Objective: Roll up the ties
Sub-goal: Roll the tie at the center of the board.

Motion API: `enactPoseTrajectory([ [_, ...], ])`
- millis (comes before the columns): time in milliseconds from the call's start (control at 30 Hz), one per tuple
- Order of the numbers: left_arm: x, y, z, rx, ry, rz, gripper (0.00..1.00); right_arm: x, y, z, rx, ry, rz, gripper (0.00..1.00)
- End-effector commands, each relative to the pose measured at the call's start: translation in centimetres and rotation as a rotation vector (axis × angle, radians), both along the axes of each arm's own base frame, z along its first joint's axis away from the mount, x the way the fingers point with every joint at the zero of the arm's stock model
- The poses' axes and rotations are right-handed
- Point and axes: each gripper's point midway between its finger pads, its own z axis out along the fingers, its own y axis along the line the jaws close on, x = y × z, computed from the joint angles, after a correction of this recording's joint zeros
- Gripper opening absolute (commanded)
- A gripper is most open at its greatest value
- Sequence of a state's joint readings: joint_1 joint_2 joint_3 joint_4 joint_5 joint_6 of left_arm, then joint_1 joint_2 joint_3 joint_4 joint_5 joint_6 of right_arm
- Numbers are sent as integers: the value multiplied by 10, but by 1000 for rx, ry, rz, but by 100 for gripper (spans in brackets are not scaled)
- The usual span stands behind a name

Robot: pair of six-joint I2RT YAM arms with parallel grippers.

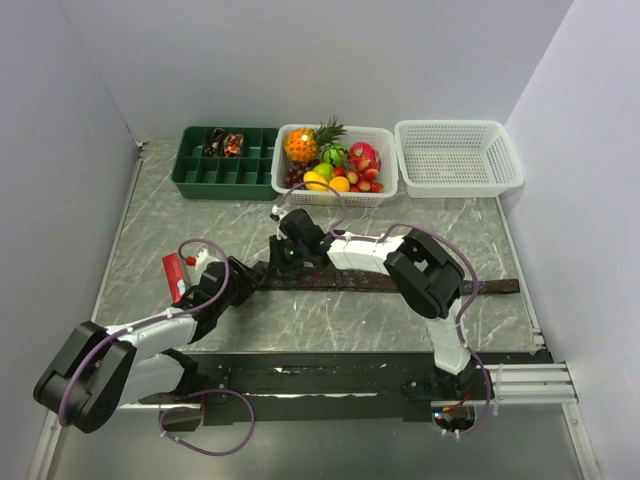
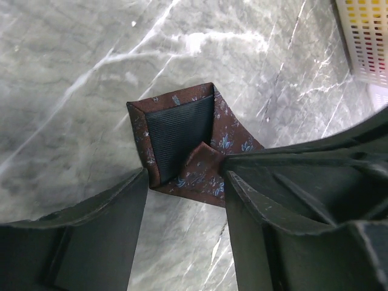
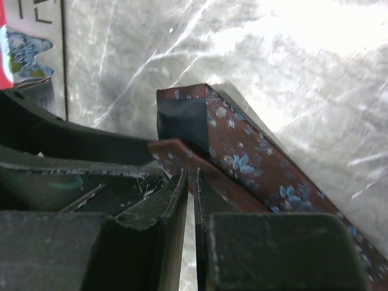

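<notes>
Nearest, the left gripper (image 2: 185,182) is standing spread, straddling the folded tip of the tie (image 2: 182,130) without gripping it. The right gripper (image 3: 189,182) is pressing nearly together on the small turned-over flap. The rest of the tie is lying flat across the table (image 1: 330,330), running right.

With only 1 pinch holding, the fold is likely springing open, and the 2 grippers are crowding each other. A red box (image 1: 173,276) is hemming in the left. Bare marble is lying beyond, before the green tray (image 1: 220,190), fruit basket (image 1: 340,198) and empty basket (image 1: 455,188).
</notes>
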State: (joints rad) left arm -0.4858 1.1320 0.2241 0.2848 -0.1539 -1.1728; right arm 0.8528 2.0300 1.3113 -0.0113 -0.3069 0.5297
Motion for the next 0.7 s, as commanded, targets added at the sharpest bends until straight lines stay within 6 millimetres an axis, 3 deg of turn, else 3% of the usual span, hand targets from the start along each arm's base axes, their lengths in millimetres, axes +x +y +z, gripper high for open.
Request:
enactPoseTrajectory([
  [0,-12,11,-26,61,87,16,60,11,-4,-14,-50,0,-22,16],
  [200,-15,23,-29,110,132,67,58,12,-7,-34,-104,30,-34,16],
  [333,-21,31,-31,144,180,99,77,12,-7,-39,-117,37,-34,16],
  [400,-19,28,-29,128,155,88,79,12,-7,-38,-114,40,-33,16],
  [533,-14,14,-27,59,104,48,73,11,-7,-40,-115,45,-30,16],
  [667,-11,8,-42,46,113,24,67,12,-9,-42,-108,56,-32,16],
])
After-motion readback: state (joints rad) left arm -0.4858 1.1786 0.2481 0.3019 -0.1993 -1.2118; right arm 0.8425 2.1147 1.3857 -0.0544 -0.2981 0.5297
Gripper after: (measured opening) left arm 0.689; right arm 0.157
